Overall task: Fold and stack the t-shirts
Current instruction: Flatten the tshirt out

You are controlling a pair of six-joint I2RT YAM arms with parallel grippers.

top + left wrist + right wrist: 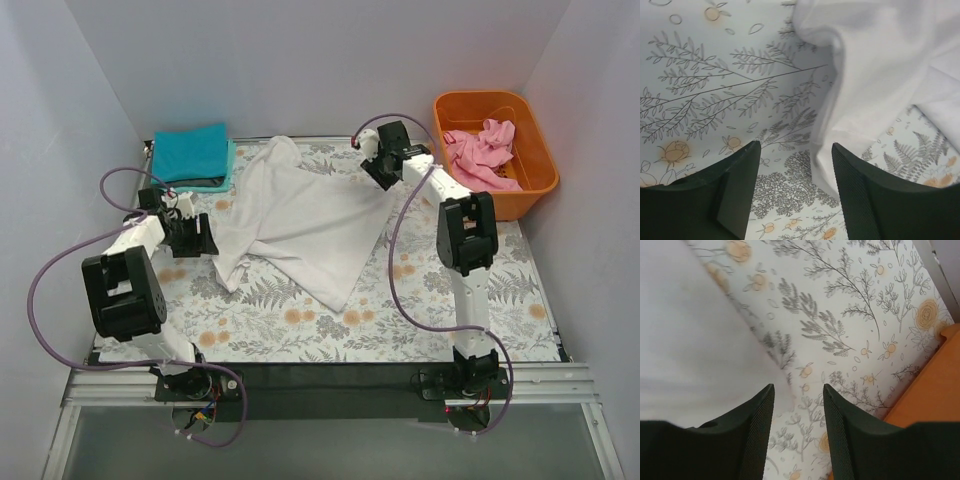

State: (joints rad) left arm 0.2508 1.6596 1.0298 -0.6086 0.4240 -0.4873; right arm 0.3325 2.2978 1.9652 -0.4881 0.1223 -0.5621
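Left gripper (pixel 796 150) has its jaws spread, and the edge of the white shirt (pixel 880 60) sits in the gap beside one finger, not pinched. Right gripper (pixel 799 390) is spread too, over the back right corner of that shirt. It lies rumpled mid-table. The teal shirt (pixel 190 155) is folded back left, and the pink shirt (pixel 485 148) is bunched in the orange tub (pixel 540 175).

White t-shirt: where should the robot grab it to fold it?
The white t-shirt lies mostly flat, but its left edge is bunched up off the table. So probably pinch there, with the left pincer coming in from the left.
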